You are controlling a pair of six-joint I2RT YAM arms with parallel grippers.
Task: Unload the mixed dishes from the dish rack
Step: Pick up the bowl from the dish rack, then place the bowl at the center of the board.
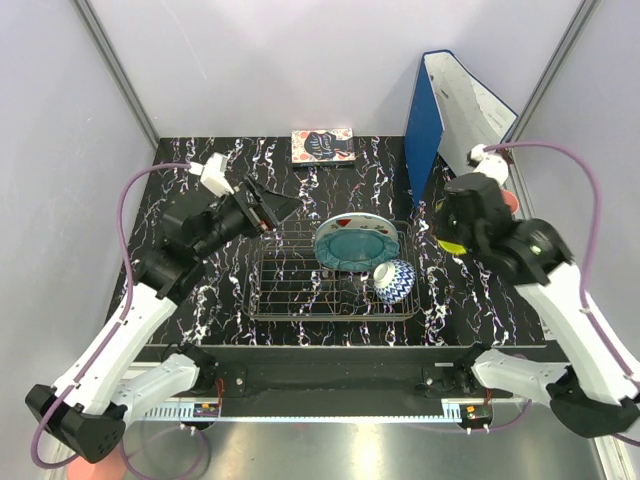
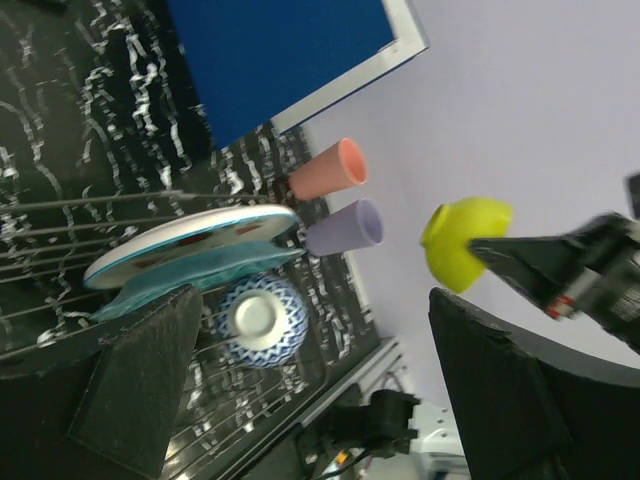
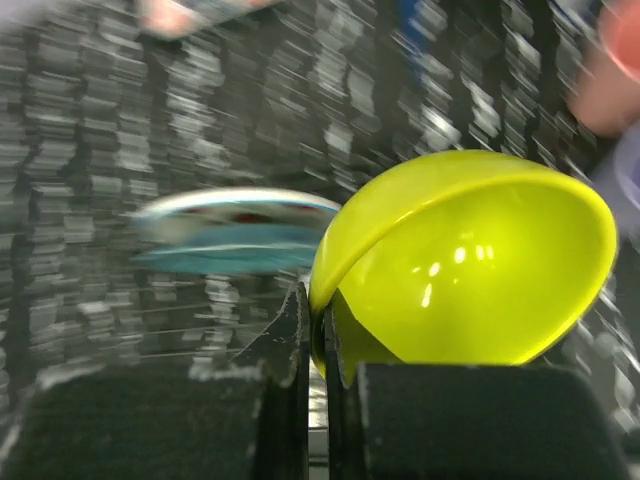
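my right gripper [image 3: 318, 330] is pinched shut on the rim of the yellow-green bowl [image 3: 470, 270]. the bowl hangs in the air at about 3 o'clock from the dish rack [image 1: 300, 300], clear of the wire. my left gripper [image 1: 275, 210] is spread wide with nothing in it, hovering over the rack's 11 o'clock corner.

the pink cup [image 2: 330, 170] and the lilac cup [image 2: 347, 228] stand upright on the table [image 1: 200, 300], out past the rack at roughly 2 o'clock, so i count them done.

in the rack are the teal plate [image 1: 352, 248] and the white plate [image 1: 355, 222], leaning together at 1 o'clock, and the blue-white bowl [image 1: 395, 281] upside down at 4 o'clock. i judge i am about halfway, once this bowl is set down.
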